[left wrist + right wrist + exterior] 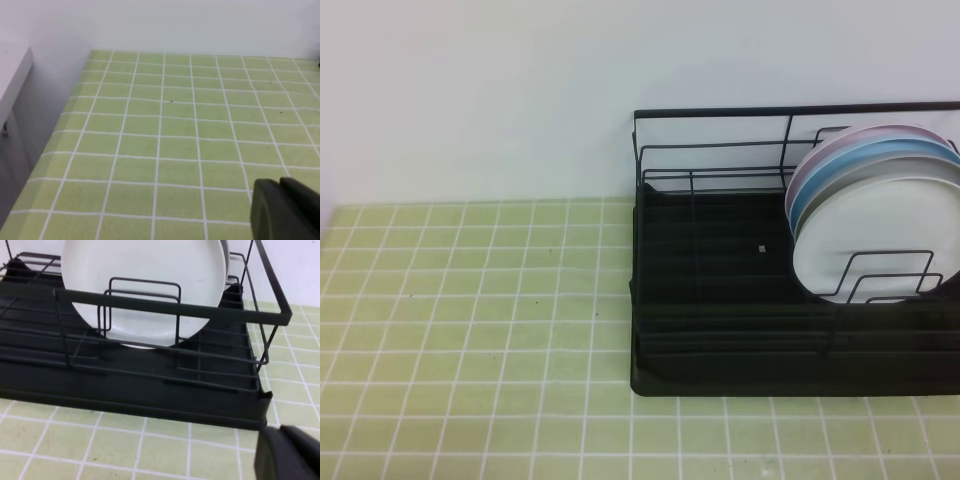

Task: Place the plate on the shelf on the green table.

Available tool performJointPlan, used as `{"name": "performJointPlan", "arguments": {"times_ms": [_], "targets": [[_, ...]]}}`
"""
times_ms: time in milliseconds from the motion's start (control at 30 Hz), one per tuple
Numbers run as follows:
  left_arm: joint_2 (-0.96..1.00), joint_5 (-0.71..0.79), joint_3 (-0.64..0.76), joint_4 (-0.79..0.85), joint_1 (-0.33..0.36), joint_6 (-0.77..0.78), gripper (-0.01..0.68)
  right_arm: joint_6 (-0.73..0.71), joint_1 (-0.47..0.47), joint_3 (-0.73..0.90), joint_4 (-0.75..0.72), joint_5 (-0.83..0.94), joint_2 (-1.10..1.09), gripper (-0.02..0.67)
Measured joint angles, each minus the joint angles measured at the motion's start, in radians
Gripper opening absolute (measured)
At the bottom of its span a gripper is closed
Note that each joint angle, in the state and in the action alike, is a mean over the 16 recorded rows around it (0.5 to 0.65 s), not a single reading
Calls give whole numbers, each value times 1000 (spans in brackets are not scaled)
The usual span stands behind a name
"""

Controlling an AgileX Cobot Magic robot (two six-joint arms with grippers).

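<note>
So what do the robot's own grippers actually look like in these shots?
Little of them shows. The left gripper appears only as dark, matte black blocky fingers with rounded edges in the corner of its wrist view. The right gripper looks the same: plain black, no visible markings or cables. The overhead view shows no arms.

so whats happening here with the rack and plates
Nothing is being handled right now. A black wire shelf sits on the green table with several plates standing in its right end; the white plate is frontmost, with blue and pink ones behind. Both claws are shut and empty: the left claw over bare tiles, the right claw in front of the shelf.
</note>
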Motion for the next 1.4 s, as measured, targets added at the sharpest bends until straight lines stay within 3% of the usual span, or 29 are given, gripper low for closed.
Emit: {"name": "performJointPlan", "arguments": {"times_ms": [400, 1400], "targets": [[0, 0, 0, 0, 0, 0, -2, 5, -53, 0, 36, 0, -1, -4], [0, 0, 0, 0, 0, -1, -2, 5, -55, 0, 35, 0, -2, -4]]}}
